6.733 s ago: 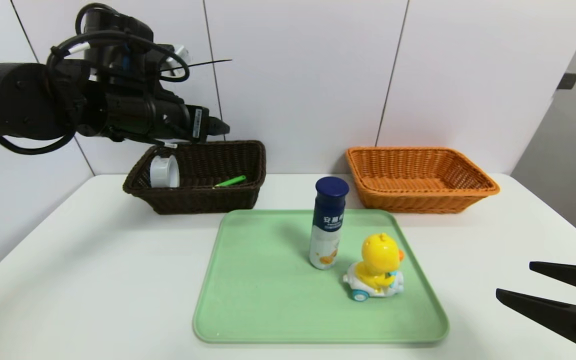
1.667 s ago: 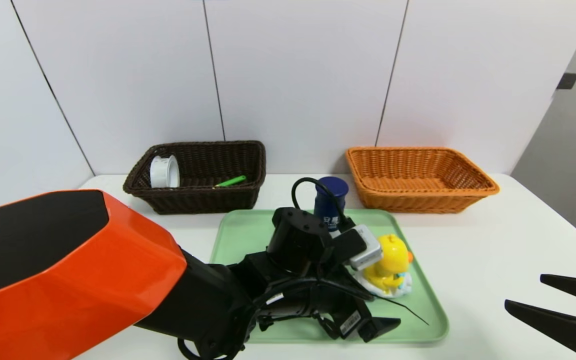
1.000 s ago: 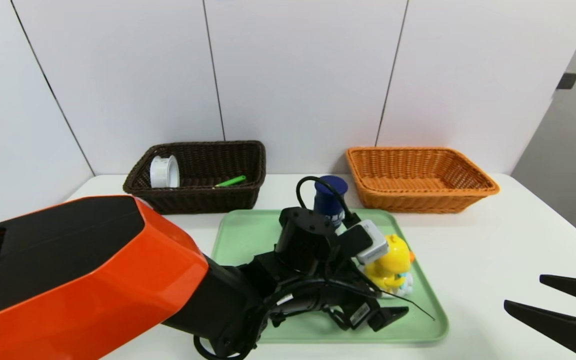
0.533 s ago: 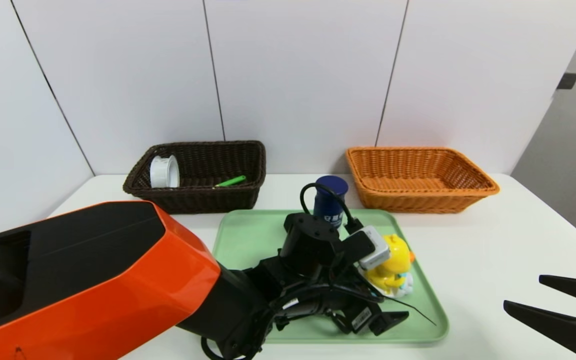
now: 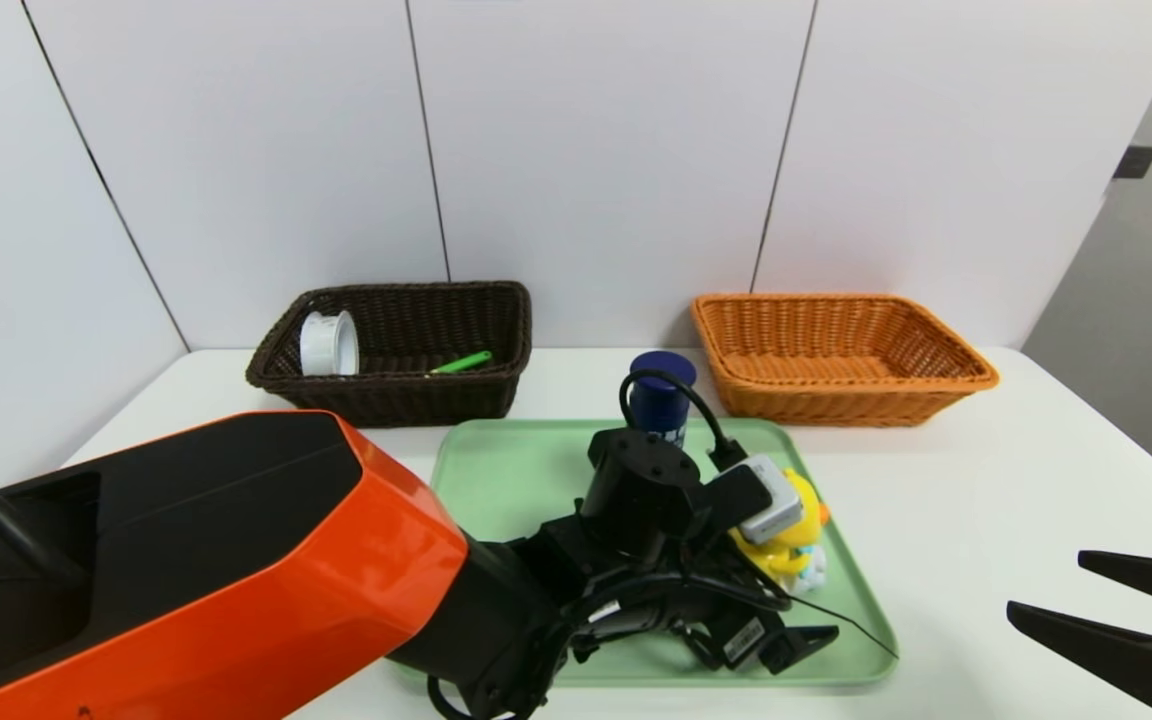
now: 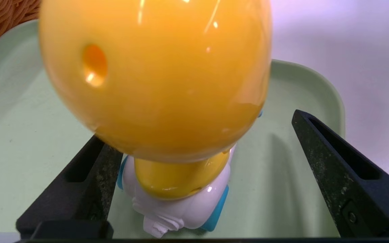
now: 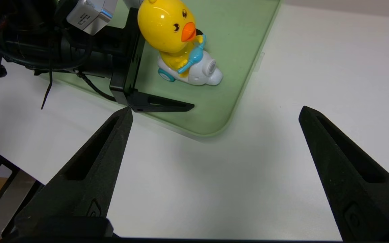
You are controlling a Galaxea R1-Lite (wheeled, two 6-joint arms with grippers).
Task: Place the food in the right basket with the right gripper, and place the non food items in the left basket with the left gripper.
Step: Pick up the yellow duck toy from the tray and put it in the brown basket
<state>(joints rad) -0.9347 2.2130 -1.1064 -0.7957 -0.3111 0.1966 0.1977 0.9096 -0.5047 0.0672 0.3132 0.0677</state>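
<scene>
Left claw [image 6: 201,168] is wide open and low over the green tray [image 5: 496,480], with the yellow duck toy [image 6: 154,77] standing between its two fingers. In the left wrist view one finger [image 6: 86,182] is just beside the white scooter base of the toy, and the other finger [image 6: 339,175] stands well apart from it on the other side; the claw has hold of nothing. From the head view, the big orange and black left arm [image 5: 186,570] fills the near left corner and reaches across the tray toward the duck, so only a part of the toy [image 5: 796,545] shows behind the wrist camera.

Right claw [image 5: 1136,620] hangs at the near right edge above the white surface [image 5: 986,500], also fully open and empty, away from the tray. Its own camera shows the duck [image 7: 177,44] upright near the tray corner.

Farther back on the tray stands a bottle with a dark blue cap [image 5: 663,395], upright, partly hidden by the arm's cable.

Beyond the tray, near the wall, are the two baskets. The dark brown basket [image 5: 396,400] on the left holds a white round piece [image 5: 328,343] and a small green stick [image 5: 463,362]. The orange basket [image 5: 836,400] on the right has nothing visible inside.
</scene>
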